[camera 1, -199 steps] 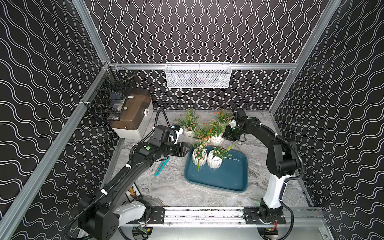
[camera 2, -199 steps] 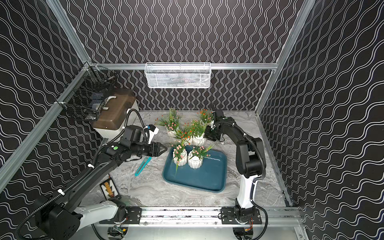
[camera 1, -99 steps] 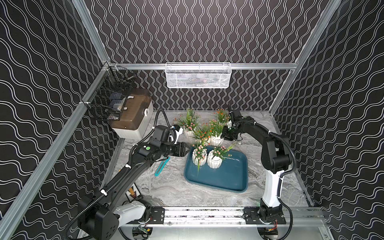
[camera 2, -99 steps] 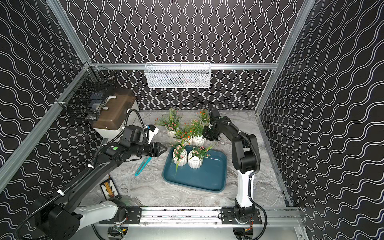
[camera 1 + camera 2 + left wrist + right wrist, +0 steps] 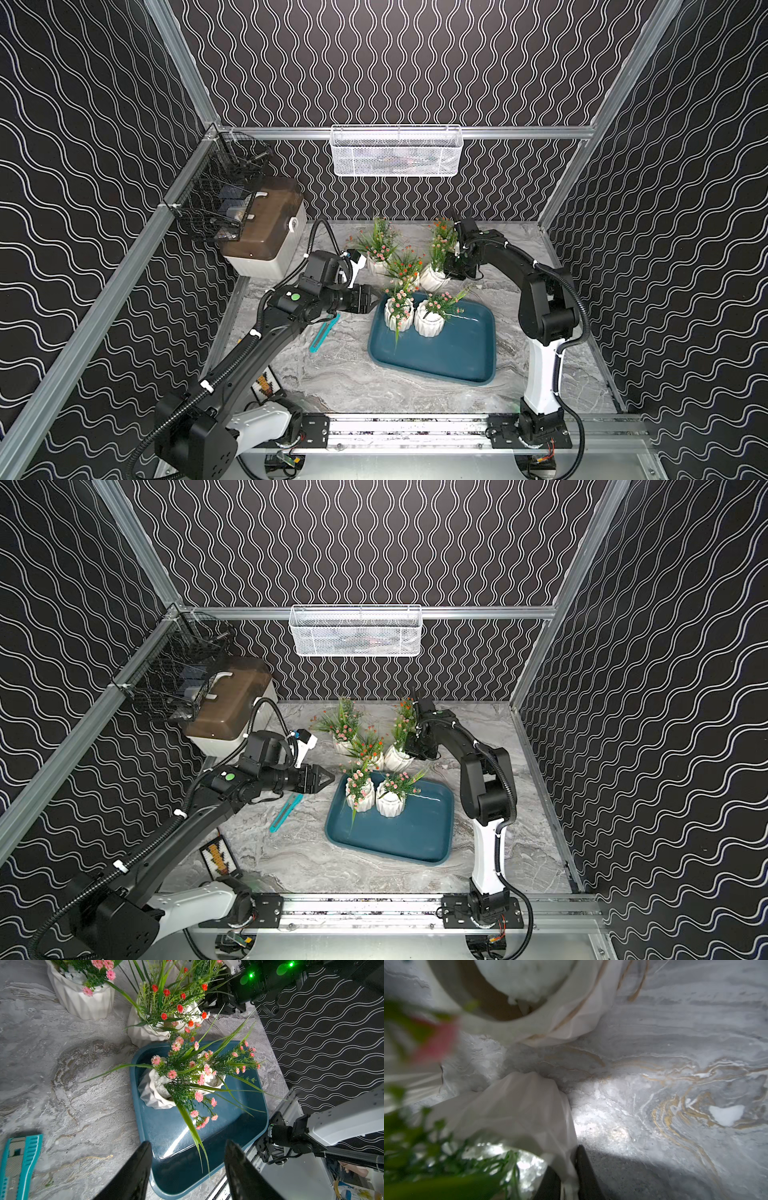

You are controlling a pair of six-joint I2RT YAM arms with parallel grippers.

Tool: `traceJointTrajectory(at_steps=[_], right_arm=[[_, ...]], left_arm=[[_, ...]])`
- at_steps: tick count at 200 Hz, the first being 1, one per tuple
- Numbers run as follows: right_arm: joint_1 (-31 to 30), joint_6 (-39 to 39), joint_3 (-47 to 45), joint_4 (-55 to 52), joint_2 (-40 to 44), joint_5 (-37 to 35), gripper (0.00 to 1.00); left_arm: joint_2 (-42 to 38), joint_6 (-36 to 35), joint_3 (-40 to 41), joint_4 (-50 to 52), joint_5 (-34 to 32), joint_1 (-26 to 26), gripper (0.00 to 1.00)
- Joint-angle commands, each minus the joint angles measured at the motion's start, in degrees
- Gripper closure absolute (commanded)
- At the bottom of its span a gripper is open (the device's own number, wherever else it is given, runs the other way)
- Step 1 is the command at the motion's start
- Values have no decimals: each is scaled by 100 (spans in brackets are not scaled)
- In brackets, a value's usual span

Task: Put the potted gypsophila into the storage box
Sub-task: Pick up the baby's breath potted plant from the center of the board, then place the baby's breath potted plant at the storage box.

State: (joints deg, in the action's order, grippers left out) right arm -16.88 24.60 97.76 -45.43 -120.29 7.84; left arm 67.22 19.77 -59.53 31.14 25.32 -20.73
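Surface (image 5: 332, 374): broad free strip in front of storage box (image 5: 457, 357), back crowded.
Box: two potted gypsophila (image 5: 398, 316) in far-left corner, rest of floor bare, rim low.
Four more clustered just behind far rim.
Right pincer (image 5: 566, 1169) just pressed together, now pinching rim of outside pot (image 5: 432, 277). Lift probably next.
Left pincer (image 5: 188, 1145) unchanged: spread, empty, beside box's left rim.

left gripper (image 5: 187, 1169) has its black fingers (image 5: 135, 1172) spread wide, nothing between them, pointing at the teal tray (image 5: 166, 1126). pink-flowered pot (image 5: 151, 1093) sits in the tray, a second pot (image 5: 214, 1083) behind it half lost in leaves. red-flowered pot (image 5: 145, 1032) stands just outside the rim on the marble (image 5: 62, 1064), another pink pot (image 5: 83, 1001) past it. teal knife (image 5: 18, 1163) lies well apart from the tray.
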Motion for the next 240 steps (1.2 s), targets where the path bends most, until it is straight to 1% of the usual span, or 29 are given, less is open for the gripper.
traceJointTrajectory(at_steps=[1,37,55,59,97,128,148,186,207,240], right_arm=[[-12,-44,59,-254,133,-54,91],[-14,5,129,-301,336,-63,96],[-14,27,167,-339,401,-93,97],[-13,27,172,-343,576,-104,97],[-9,-8,201,-521,969,-234,97],[-7,-47,147,-643,1465,-371,97],[-1,-102,132,-852,1815,-590,97],[-6,-148,-194,-1123,2576,-1065,97],[5,-98,-466,-1181,2996,-1270,99],[19,39,-839,-1293,3573,-1552,100]], left_arm=[[-35,0,21,-152,102,22,41],[-31,18,31,-160,122,46,40],[-9,26,38,-170,130,56,40],[-4,27,40,-169,131,57,40],[28,18,29,-152,157,58,41],[61,36,48,-172,256,59,40],[39,49,60,-216,329,58,40],[-29,99,109,-335,467,57,41],[-6,126,118,-370,565,55,41],[-7,105,126,-428,655,54,41]])
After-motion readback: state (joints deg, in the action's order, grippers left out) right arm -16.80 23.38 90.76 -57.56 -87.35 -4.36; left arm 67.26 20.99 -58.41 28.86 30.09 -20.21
